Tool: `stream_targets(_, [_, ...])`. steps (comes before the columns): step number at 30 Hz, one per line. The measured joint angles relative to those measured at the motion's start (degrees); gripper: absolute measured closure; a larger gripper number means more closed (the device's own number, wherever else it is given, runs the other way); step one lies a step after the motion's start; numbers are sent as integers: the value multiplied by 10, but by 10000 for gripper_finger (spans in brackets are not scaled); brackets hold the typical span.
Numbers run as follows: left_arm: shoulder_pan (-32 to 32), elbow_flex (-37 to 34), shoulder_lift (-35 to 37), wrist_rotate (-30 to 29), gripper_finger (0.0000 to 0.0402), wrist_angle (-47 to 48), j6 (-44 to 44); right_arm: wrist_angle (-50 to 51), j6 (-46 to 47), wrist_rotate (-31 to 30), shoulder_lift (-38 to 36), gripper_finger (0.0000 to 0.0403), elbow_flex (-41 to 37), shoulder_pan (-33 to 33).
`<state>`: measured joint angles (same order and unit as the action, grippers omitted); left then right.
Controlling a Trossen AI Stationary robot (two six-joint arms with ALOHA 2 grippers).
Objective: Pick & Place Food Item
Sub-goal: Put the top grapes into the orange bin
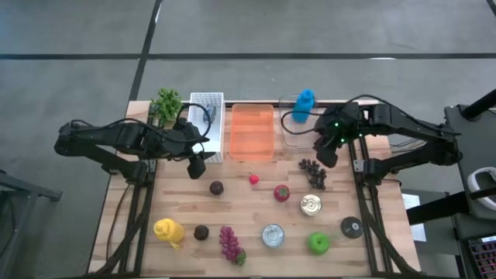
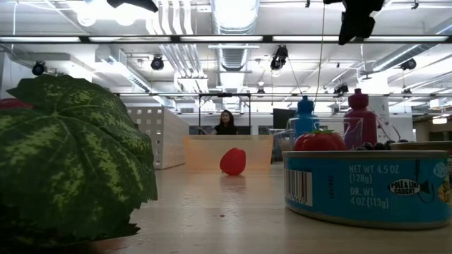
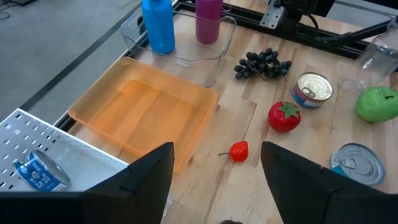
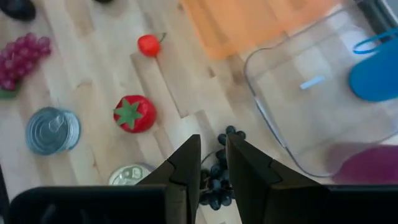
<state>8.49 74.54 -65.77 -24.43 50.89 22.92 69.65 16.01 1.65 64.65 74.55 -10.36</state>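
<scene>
The orange tray (image 1: 253,132) sits at the table's back edge, with the white rack (image 1: 208,124) just left of it and the clear bin (image 1: 298,128) just right of it. The left gripper (image 1: 197,164) hovers near the tray's front-left corner, fingers spread. The right gripper (image 4: 213,163), fingers nearly together and holding nothing, hangs right of the tray over the dark grapes (image 1: 313,172). A small red pepper (image 1: 253,180) lies just in front of the tray.

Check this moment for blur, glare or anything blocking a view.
Low view: a close, soft-focus leaf fills the left side, and ceiling lights glare. Right wrist view: the clear bin looks washed out. High view: evenly lit, but the arms hide the magenta bottle and part of the white rack.
</scene>
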Motion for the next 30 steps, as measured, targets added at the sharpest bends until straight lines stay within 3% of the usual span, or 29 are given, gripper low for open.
stream_targets(9, [0, 0, 0, 0, 173, 0, 0, 5, -17, 1, 0, 339, 0, 53])
stream_targets(17, [0, 0, 0, 0, 177, 0, 0, 2, 8, -2, 4, 330, -19, 57])
stream_targets(30, [0, 0, 0, 0, 160, 0, 18, 2, 10, -1, 4, 249, -74, 57])
